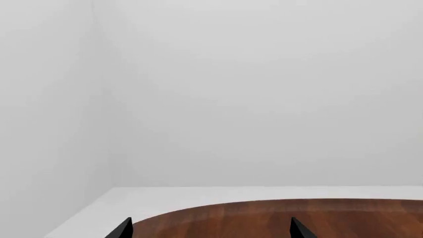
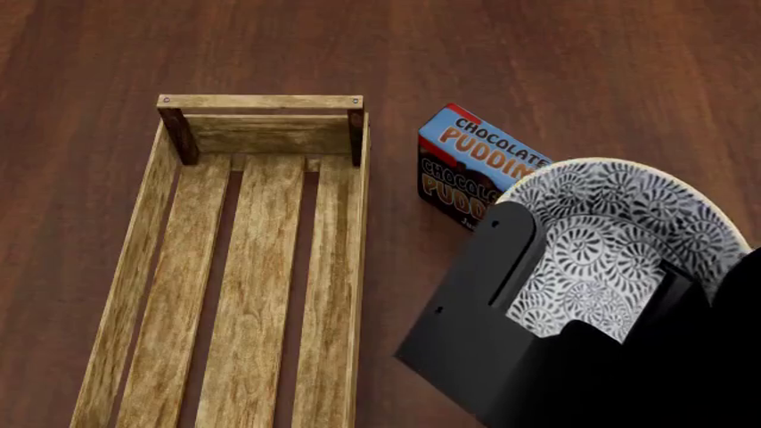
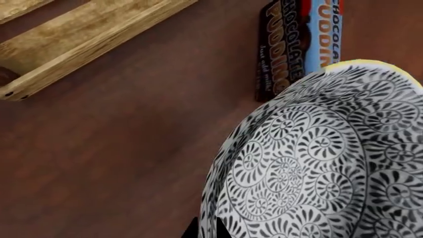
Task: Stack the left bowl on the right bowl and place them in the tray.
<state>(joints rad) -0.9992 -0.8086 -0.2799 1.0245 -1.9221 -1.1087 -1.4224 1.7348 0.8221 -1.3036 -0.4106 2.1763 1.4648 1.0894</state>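
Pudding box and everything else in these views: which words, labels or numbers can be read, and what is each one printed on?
"CHOCOLATE PUDDIN": top face of the pudding box, head view; the last letter is hidden behind the bowl.
"CHOCOLATE PUDDING": side face of the same box, right wrist view, upper edge cropped.
Small script under that side text: too small to read.
Tray, bowl, table: no text.
Left wrist view: no text.

The pudding box (image 2: 476,169) lies right of the tray (image 2: 141,232), behind the bowl (image 2: 618,232).
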